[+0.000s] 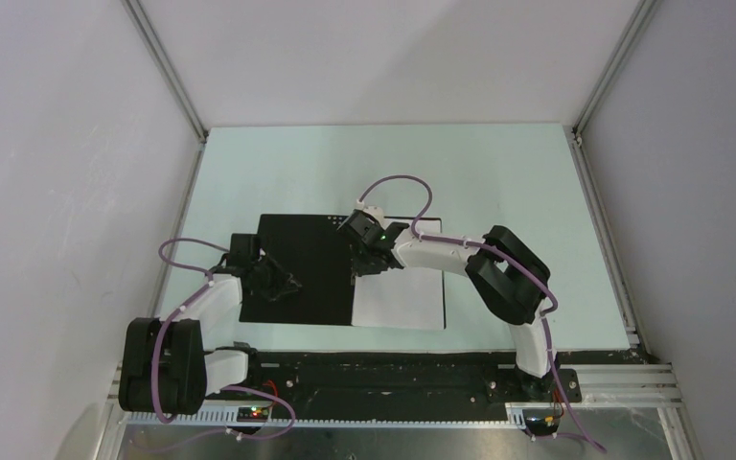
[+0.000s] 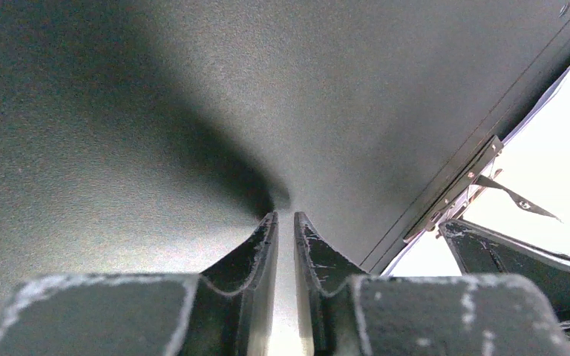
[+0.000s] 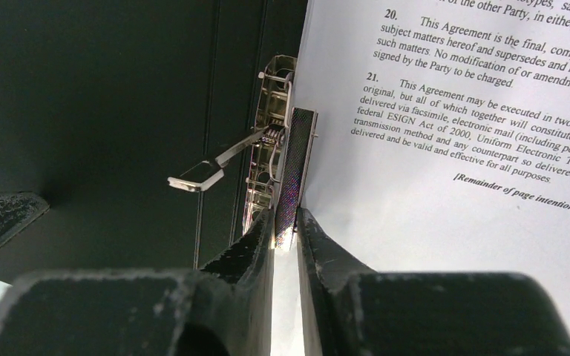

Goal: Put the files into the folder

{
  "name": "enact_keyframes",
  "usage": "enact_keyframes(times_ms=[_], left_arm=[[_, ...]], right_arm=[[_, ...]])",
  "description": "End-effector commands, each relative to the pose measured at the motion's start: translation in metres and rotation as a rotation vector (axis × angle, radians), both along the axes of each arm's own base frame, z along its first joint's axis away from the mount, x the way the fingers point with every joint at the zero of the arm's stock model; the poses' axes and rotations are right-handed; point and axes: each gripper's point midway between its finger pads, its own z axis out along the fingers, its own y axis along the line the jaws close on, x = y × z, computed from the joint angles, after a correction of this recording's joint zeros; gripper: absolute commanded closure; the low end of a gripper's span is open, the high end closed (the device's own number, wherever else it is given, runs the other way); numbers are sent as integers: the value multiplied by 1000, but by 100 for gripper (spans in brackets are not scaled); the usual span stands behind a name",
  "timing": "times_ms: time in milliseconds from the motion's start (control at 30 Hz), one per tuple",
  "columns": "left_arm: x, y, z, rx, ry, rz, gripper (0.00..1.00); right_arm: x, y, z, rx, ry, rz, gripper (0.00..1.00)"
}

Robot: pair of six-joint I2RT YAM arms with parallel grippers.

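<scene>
The folder (image 1: 311, 254) lies open on the table, black inside up. A white sheet with printed text (image 1: 398, 302) lies on its right half, its left edge at the metal clip (image 3: 271, 133), whose lever (image 3: 197, 176) is raised. A second sheet cannot be told apart. My right gripper (image 1: 361, 266) is shut, its tips (image 3: 286, 216) at the near end of the clip's dark bar (image 3: 297, 148) on the sheet's (image 3: 453, 222) edge. My left gripper (image 1: 286, 285) is shut, its tips (image 2: 285, 216) down on the black left half (image 2: 156, 111).
The folder sits on a pale green table (image 1: 498, 182) walled by grey panels on three sides. The arm bases and a black rail (image 1: 393, 379) lie along the near edge. The right gripper's finger (image 2: 497, 245) shows close by in the left wrist view.
</scene>
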Motion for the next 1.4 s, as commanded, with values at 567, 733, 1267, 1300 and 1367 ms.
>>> enact_keyframes(times_ms=[567, 733, 1267, 1300, 1367], left_arm=[[10, 8, 0, 31, 6, 32, 82], [12, 8, 1, 32, 3, 31, 82], [43, -9, 53, -3, -176, -101, 66], [47, -13, 61, -8, -196, -117, 63], [53, -23, 70, -12, -221, -163, 60]], right_arm=[[5, 0, 15, 56, -36, -10, 75], [5, -2, 24, 65, -51, -8, 71], [15, -7, 50, 120, -81, -32, 68], [17, -6, 47, 121, -75, -35, 68], [21, -5, 42, 136, -58, -45, 70]])
